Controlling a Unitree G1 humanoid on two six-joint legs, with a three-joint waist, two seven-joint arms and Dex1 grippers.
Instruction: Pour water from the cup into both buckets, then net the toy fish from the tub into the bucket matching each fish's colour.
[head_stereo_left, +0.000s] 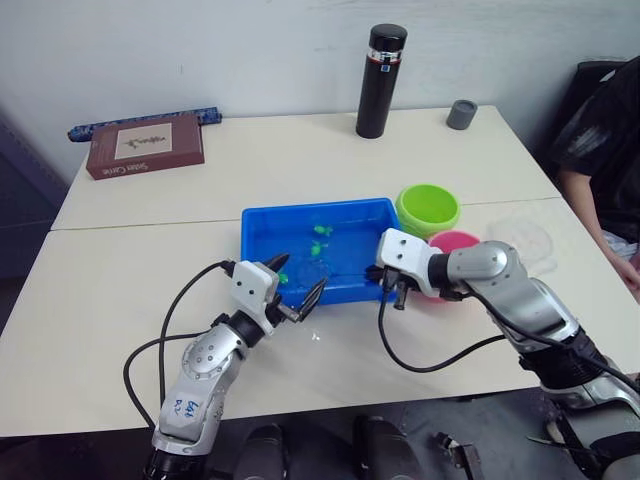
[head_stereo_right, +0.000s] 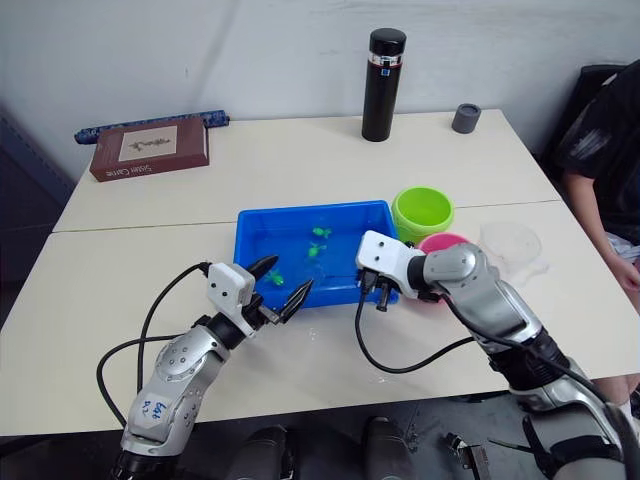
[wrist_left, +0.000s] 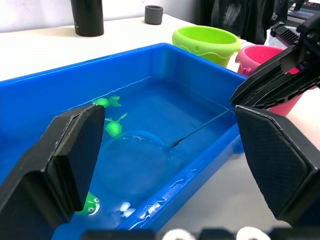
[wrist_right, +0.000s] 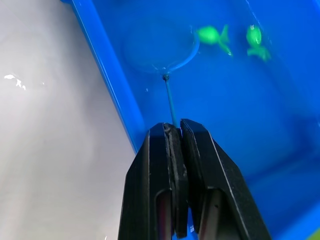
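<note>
**Where my cameras sit**

My two head cameras look forward and down over the worktop (head_stereo_left: 120, 280) from above. Both wrist cameras sit close in, facing the blue tub (wrist_left: 165, 60) at my twelve o'clock, which all four views share.

Tub (head_stereo_left: 262, 232) mid-table, buckets (head_stereo_left: 428, 208) right of it, fish (wrist_left: 113, 128) apparently inside, flask (head_stereo_left: 380, 80) behind.

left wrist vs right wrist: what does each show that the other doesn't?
Left wrist: lime green plastic bucket, pink plastic bucket, tall black flask, small grey cap, open left end effector. Both: right end effector shut on the net's thin handle, bright blue rectangular tub, round net hoop, green toy fish.
</note>
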